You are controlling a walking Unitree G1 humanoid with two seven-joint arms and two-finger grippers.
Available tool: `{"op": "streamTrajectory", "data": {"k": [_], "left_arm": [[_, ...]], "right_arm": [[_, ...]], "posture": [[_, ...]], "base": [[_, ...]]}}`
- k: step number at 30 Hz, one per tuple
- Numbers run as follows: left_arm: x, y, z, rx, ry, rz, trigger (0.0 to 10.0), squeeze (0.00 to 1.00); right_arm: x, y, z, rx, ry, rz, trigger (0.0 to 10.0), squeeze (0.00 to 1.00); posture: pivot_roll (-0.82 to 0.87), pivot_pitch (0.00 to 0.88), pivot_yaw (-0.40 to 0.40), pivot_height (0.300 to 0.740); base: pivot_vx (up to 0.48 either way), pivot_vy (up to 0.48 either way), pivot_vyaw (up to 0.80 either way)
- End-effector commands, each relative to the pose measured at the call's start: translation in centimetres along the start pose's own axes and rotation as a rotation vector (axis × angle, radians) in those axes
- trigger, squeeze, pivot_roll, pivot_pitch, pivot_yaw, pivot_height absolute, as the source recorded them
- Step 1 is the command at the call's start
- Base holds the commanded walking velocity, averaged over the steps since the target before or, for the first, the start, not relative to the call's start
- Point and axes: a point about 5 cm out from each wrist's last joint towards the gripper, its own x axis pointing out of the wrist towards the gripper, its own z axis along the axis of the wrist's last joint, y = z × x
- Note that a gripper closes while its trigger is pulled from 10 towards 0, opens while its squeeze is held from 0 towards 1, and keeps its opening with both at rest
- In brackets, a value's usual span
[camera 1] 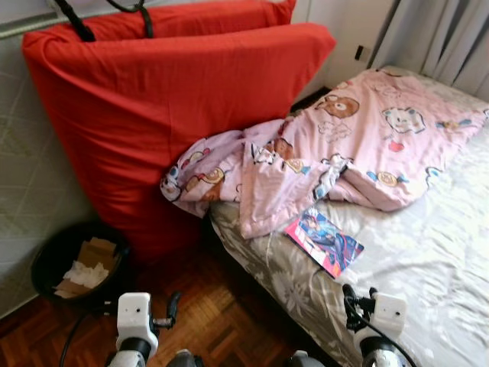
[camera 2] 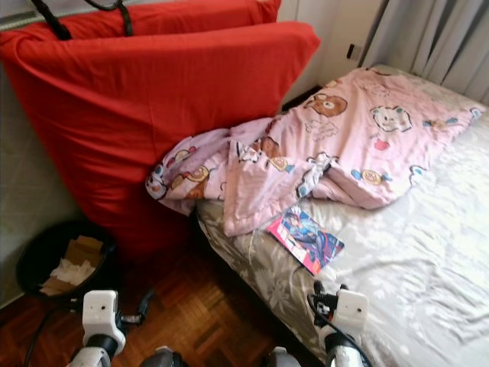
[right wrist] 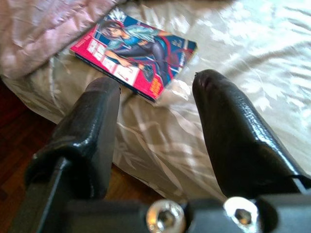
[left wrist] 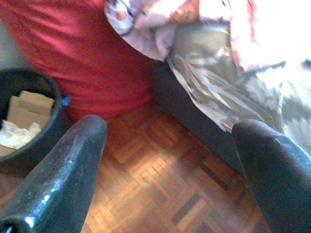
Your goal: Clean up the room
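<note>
Both grippers hang low with fingers spread, holding nothing: the right gripper (right wrist: 155, 116) above the bed (camera 1: 428, 252) edge, the left gripper (left wrist: 170, 145) over parquet. One comic book (right wrist: 133, 51) lies near that edge, beside one pink quilt (camera 1: 344, 145). One black bin (camera 1: 57, 260) holds cardboard and paper beside two red cushions (camera 1: 153, 115).

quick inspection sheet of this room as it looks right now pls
surface: bed with grey floral sheet; dark wood parquet floor
job's things: colourful comic book flat near the bed's edge; crumpled pink cartoon-print quilt
clutter: black round bin holding cardboard and paper
grippers: left gripper open above floor; right gripper open, aimed at the book
cables: black straps over red upright mattress
surroundings: grey curtains
</note>
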Motion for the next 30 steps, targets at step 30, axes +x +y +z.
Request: {"op": "streamTrajectory", "data": {"k": [30], "left_arm": [[-0.3, -0.4, -0.2, -0.019, 0.038, -0.016, 10.0, 0.0]], "right_arm": [[0.3, 1.2, -1.0, 0.024, 0.083, 0.106, 10.0, 0.0]], "posture": [[-0.08, 0.189, -0.026, 0.627]], "base": [[0.0, 0.0, 0.0]]}}
